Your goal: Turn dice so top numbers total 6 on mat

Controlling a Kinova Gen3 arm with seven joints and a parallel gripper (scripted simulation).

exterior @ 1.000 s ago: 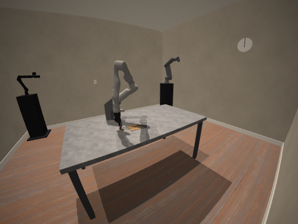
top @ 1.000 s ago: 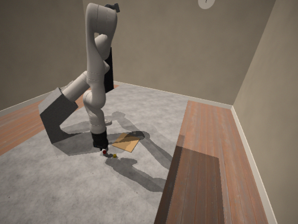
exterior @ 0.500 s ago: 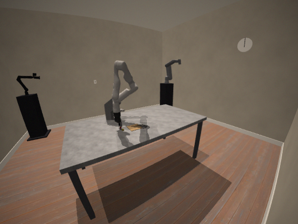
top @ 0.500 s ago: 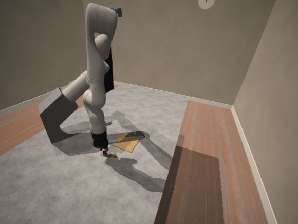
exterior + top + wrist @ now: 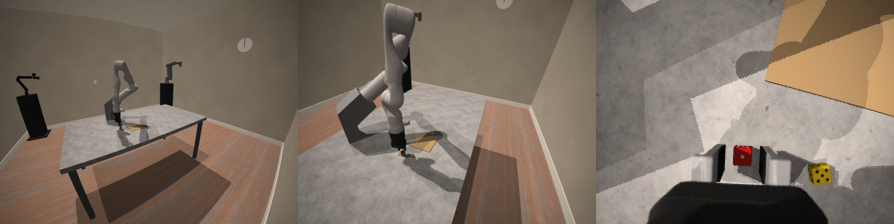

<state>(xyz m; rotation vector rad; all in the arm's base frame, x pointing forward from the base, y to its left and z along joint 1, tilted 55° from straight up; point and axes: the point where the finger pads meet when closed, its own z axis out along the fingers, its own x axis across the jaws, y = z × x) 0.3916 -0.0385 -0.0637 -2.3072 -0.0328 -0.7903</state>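
A red die (image 5: 742,155) lies on the grey table, off the mat, and shows one pip toward the wrist camera. My gripper (image 5: 742,158) points straight down and is open, with one finger on each side of the red die and a small gap on both sides. The gripper and red die also show in the top view (image 5: 402,152). A yellow die (image 5: 820,173) lies on the table just right of the fingers and shows five pips; it also shows in the top view (image 5: 412,155). The tan mat (image 5: 841,50) lies flat beyond them. A small dark thing (image 5: 432,133), perhaps the third die, sits on the mat's far corner in shadow.
The arm's dark base block (image 5: 353,115) stands on the table to the left. The table's edge (image 5: 475,146) runs to the right of the mat, with wooden floor below it.
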